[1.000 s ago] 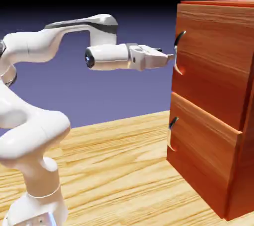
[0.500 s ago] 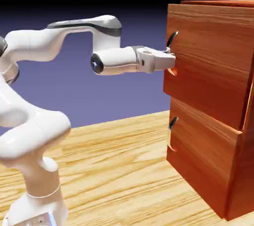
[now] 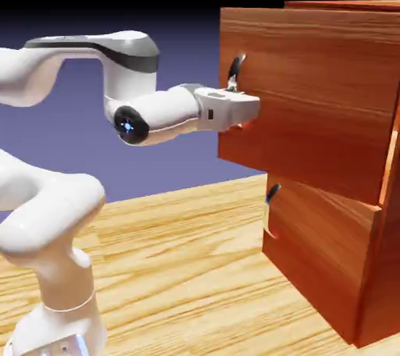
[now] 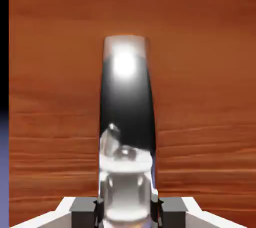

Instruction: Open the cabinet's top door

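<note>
The gripper [image 4: 127, 207] has its fingers closed on the top door's handle [image 4: 126, 107], one on each side. The top door [image 3: 312, 97] is at the exterior view's right, above the lower door [image 3: 320, 241], and stands partly open. The pull should follow the door's arc — a curve around its hinge side, wrist turning along — since a straight tug could slip the grip. The arm [image 3: 133, 54] needs room to fold back; the lower door, shut, looks out of the way.
</note>
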Motion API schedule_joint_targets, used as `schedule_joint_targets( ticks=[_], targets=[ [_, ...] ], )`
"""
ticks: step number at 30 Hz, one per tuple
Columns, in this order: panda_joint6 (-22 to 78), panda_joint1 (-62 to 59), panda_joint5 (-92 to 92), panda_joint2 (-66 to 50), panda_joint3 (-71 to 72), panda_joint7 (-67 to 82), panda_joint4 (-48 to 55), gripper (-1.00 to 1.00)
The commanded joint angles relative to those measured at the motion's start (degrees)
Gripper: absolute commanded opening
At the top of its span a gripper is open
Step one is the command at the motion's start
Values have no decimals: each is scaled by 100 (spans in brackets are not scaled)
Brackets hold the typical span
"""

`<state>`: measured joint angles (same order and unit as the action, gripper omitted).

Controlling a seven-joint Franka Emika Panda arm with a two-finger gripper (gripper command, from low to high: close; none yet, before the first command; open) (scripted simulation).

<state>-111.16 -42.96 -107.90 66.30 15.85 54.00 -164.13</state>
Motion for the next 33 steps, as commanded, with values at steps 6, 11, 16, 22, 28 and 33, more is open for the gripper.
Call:
schedule_joint_targets(
  ticks=[6, 11, 16, 22, 28, 33],
  targets=[
    [1243, -149, 1307, -434, -1245, 250, 84, -100],
    [2376, -211, 2445, -1203, -2283, 593, 508, -100],
    [3520, -83, 3443, -2237, -3200, 1006, 1252, -100],
    [4769, 227, 4243, -3483, -4018, 1489, 2321, -100],
    [5997, 529, 4738, -4729, -4625, 2009, 3500, -100],
    [6999, 646, 4993, -5765, -4956, 2495, 4527, -100]
  ],
)
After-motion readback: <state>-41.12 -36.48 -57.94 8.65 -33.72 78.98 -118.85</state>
